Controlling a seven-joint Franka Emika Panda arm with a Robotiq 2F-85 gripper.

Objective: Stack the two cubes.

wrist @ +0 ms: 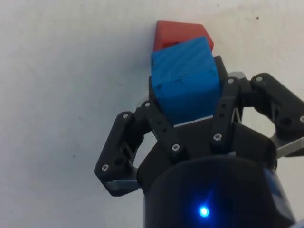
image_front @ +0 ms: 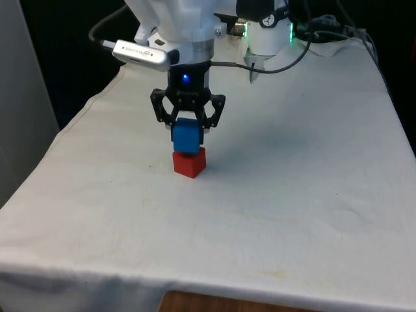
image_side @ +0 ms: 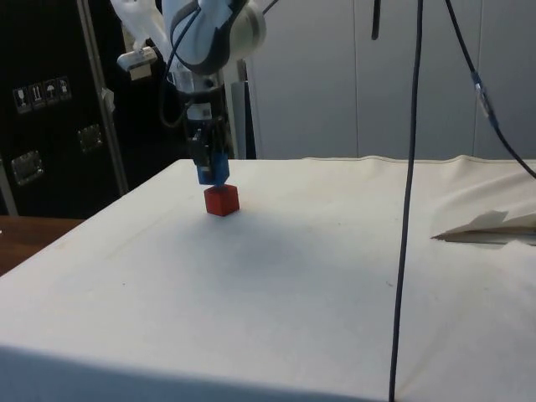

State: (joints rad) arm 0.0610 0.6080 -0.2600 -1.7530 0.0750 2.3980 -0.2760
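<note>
The black fingers (image_front: 187, 133) are closed on a smooth, square-edged blue cube (image_front: 186, 137), clamping its two sides. It is held over a red cube (image_front: 189, 162) that rests on the surface (image_front: 292, 195), a white cloth with faint creases. No writing can be read on either cube.

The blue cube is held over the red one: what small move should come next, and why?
Probably lower it slightly, then open. The gripper grips the blue cube directly above the red cube. I cannot tell whether they touch; the wrist view shows them slightly offset.
</note>
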